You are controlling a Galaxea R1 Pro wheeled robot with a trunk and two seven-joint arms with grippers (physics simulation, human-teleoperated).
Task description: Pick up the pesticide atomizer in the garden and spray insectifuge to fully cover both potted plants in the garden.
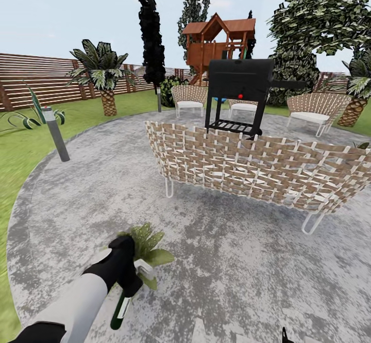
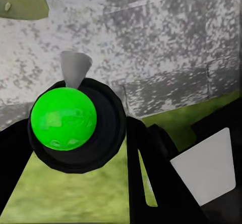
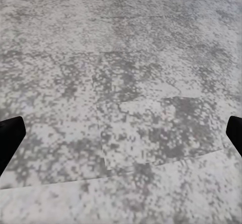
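Your left pincer [image 1: 125,273] is clamped on the slim white and dark green pesticide atomizer [image 1: 123,304], which hangs bottle-down just this side of the small green-leaved potted plant [image 1: 147,247] on the round mottled grey stone patio [image 1: 232,271]. From the left wrist camera you look straight at the bottle's bright green round end [image 2: 63,118] (ringed by the black pincer). Your right pincer [image 3: 121,135] has its two black fingertips [image 3: 10,138] wide apart over bare stone. Beyond the plant stands a woven wicker sofa [image 1: 247,165], and behind that a black barbecue grill [image 1: 239,93].
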